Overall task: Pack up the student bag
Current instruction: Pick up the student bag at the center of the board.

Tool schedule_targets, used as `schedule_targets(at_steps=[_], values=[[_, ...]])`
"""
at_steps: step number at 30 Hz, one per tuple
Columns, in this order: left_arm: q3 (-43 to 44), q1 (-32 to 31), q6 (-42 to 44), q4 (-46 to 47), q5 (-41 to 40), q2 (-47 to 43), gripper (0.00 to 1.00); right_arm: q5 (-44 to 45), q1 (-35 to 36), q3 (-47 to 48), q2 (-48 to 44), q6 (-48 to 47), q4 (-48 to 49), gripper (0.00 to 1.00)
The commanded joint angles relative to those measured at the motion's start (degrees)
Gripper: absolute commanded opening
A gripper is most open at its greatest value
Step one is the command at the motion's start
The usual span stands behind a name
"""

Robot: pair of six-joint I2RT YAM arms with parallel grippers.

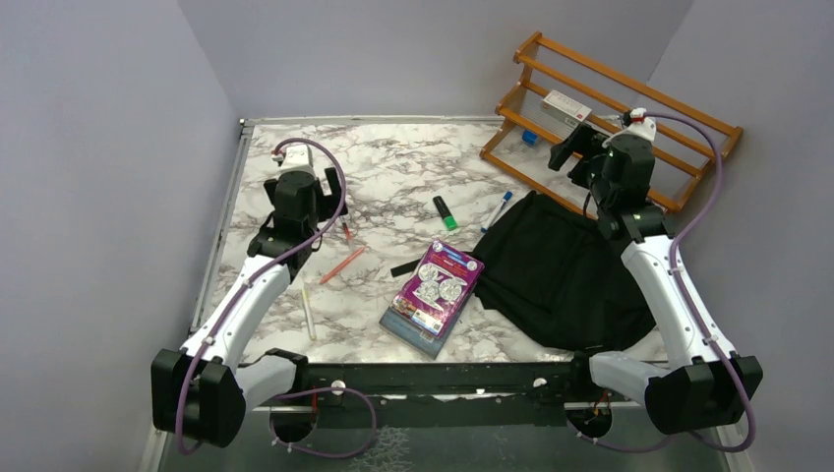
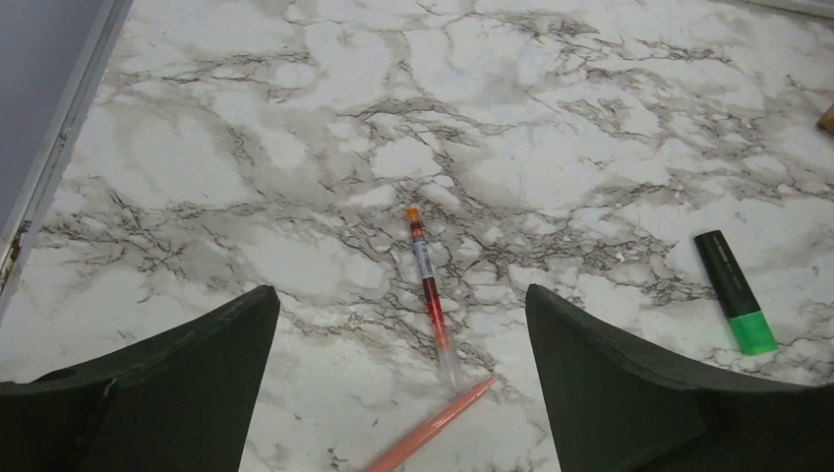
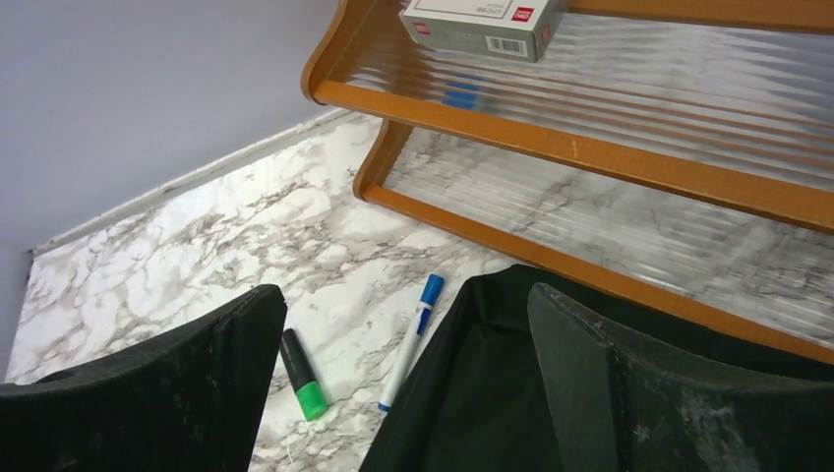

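Working from the near edge of the desk (image 1: 393, 167) outward. A thin white stick (image 1: 308, 312) lies toward the near-left corner, running roughly near to far. Right of it, about mid-desk, there's a purple packet (image 1: 438, 287) with three round things on its face, sitting on top of a dark flat book-like thing and tilted on a diagonal.

The student bag (image 1: 565, 270) lies flat on the right side of the desk. It reaches from close to the near edge almost up to the rack's front rail. We'd say its long axis runs near to far, with the far end leaning a bit left. We can't tell which end is the top. One black strap (image 1: 405, 267) pokes out left and ends just by the packet.

Further out on the left, an orange pen (image 1: 341, 265) and a red pen (image 1: 345, 232) lie end to end, nearly touching. The left hand (image 2: 401, 305) hangs over them with its fingers wide apart, holding nothing.

Past mid-desk are a green highlighter (image 1: 446, 212) and a blue-capped marker (image 1: 498, 209), the marker just beside the bag's far-left edge.

The right hand (image 3: 406, 295) hangs above the bag's far end, also spread wide and holding nothing.

At the far-right corner stands a wooden rack (image 1: 629, 98) with a white box (image 1: 565, 106) on it.
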Motion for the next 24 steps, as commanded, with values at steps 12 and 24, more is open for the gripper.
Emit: schedule_targets(at_steps=[12,24], values=[[8.28,-0.89,-1.22,-2.02,8.27,2.3,0.99,1.84,-0.48,0.48,3.16,9.23,-12.59,1.0],[7.8,-6.32,2.48,-4.63,7.53,2.97,0.99,14.68,-10.03,-0.06,6.23,10.38,-25.24,1.0]])
